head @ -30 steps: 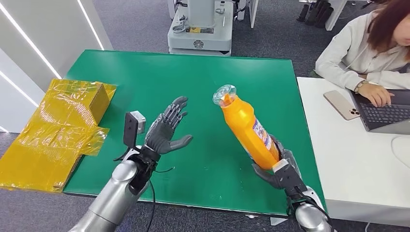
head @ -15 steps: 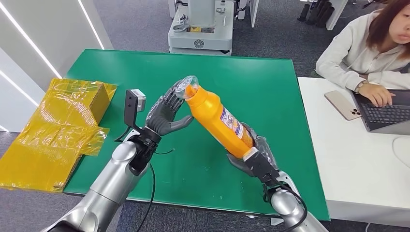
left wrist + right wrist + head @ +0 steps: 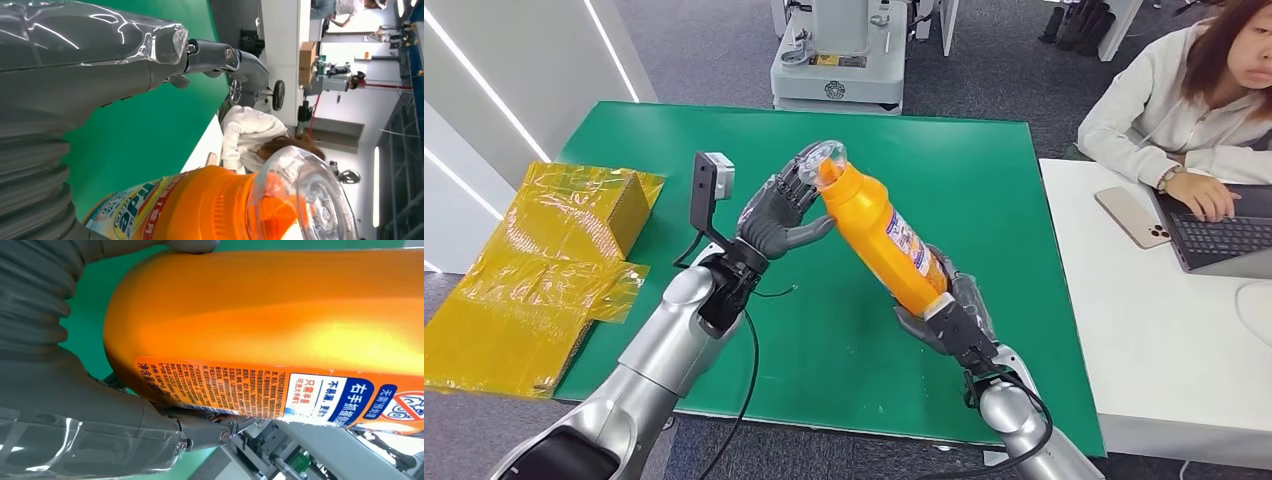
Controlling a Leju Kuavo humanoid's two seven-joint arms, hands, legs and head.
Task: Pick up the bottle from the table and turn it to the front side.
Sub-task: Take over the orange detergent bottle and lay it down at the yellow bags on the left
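The orange bottle (image 3: 884, 240) now leans further over to the robot's left than a second ago, held up above the green bench (image 3: 984, 180). The right robot hand (image 3: 949, 315) grips its base, and its capped neck has reached the left robot hand (image 3: 784, 215), which has risen to meet it. That left robot hand's fingers are open beside the clear cap (image 3: 824, 160); whether they actually touch it is hard to make out. The bottle's bottom is visible in the right wrist view.
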